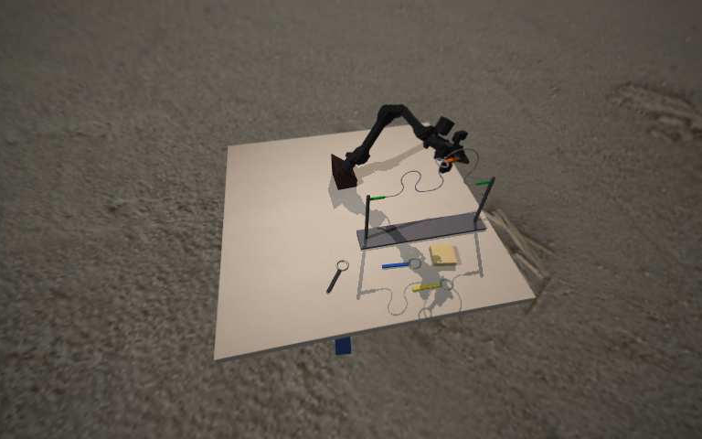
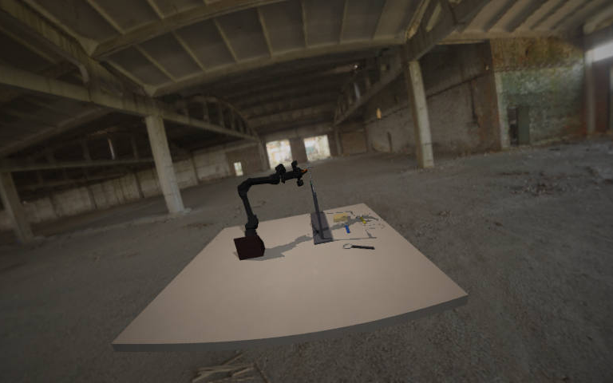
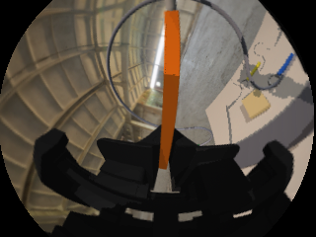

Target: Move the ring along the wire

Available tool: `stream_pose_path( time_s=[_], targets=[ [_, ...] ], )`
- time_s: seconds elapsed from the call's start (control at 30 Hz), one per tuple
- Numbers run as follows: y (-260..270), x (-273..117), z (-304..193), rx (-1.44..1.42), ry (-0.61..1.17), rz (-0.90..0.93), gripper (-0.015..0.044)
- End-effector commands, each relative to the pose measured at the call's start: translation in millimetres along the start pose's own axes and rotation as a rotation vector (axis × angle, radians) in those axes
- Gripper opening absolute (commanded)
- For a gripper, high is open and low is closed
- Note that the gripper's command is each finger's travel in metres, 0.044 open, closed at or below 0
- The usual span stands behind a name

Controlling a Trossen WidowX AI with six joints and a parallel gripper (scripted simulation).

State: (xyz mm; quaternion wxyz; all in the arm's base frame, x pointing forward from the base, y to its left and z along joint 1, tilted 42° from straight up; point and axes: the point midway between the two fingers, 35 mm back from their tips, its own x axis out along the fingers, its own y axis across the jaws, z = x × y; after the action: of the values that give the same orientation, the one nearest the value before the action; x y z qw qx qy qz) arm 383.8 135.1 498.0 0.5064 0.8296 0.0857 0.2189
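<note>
My gripper (image 1: pixel 455 158) (image 2: pixel 302 172) (image 3: pixel 165 126) is shut on the orange handle (image 1: pixel 452 159) (image 3: pixel 172 44), well above the table. The handle's ring (image 1: pixel 441 162) is at the left side of the wire's tall arch in the top view; at this size the wire's path through it and any contact cannot be made out. The ring lies mostly beyond the top edge of the wrist view. The grey wire (image 1: pixel 425 191) (image 3: pixel 108 59) bends between the left green part (image 1: pixel 377 198) and the right green part (image 1: pixel 483 183). They join the left post (image 1: pixel 366 218) and right post (image 1: pixel 484 198).
The posts stand on a dark base plate (image 1: pixel 424 230). In front lie a yellow block (image 1: pixel 443 255) (image 3: pixel 256 105), a blue-handled ring (image 1: pixel 394 265), a yellow-handled ring (image 1: pixel 425 287) and a black-handled ring (image 1: pixel 334 281). The arch curves close around my gripper.
</note>
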Motion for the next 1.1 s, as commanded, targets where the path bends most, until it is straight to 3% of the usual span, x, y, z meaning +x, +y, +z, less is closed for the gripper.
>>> stream_pose_path(
  time_s=[0.0,1.07],
  targets=[
    [0.5,-4.6,0.5,0.041,0.029,0.014,-0.015],
    [14.6,-9.2,3.6,0.412,0.019,0.204,-0.015]
  ],
)
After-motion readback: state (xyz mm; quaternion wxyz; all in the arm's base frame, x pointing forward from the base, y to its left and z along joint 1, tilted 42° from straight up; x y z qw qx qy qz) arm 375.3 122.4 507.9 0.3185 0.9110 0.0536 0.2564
